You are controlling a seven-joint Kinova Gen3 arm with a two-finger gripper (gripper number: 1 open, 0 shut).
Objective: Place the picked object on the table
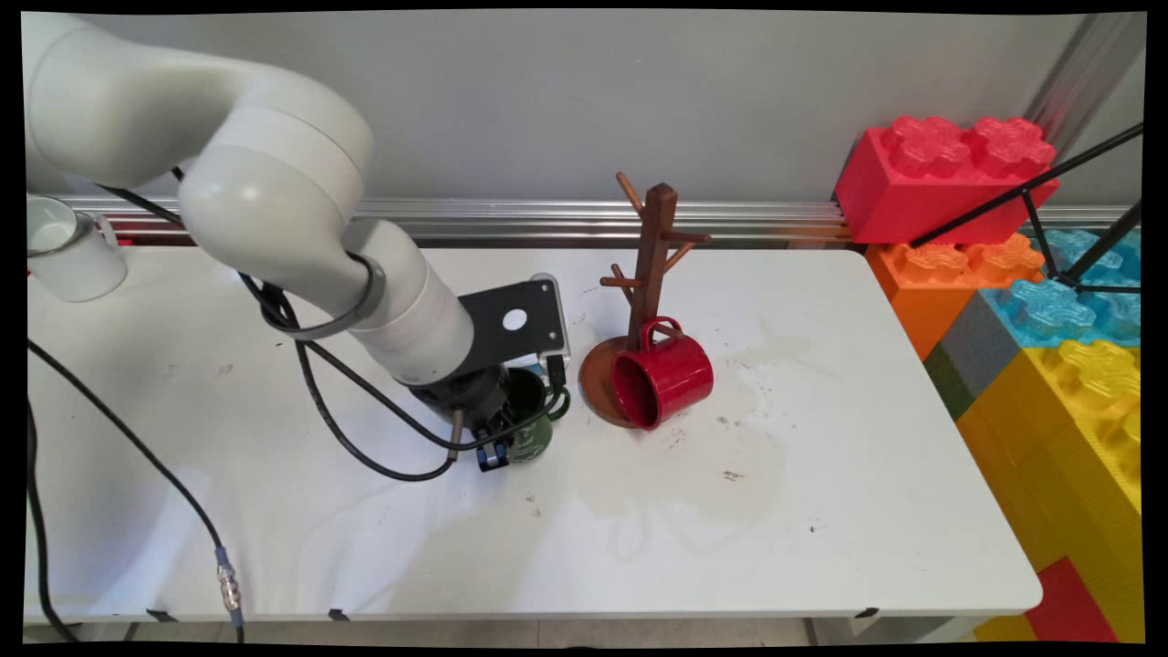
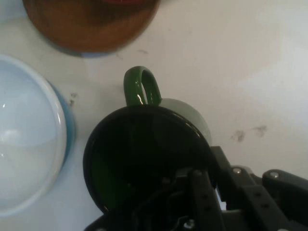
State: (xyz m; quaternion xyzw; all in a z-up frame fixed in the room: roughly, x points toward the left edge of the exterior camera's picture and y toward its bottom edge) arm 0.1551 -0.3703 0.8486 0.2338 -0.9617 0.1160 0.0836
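Tool (image 1: 497, 438) down at a green mug (image 1: 534, 422) on the white surface (image 1: 821, 511), mostly masked by the arm.
From the hand camera one finger (image 2: 202, 192) reaches inside the mug's dark mouth and the linkage sits outside its rim, but whether it grips the wall cannot be told. The mug's handle (image 2: 142, 86) points toward the wooden mug tree's base (image 2: 91, 24); a pale blue bowl (image 2: 29, 139) beside it is cut off. A red mug (image 1: 662, 374) hangs by its handle from the tree.
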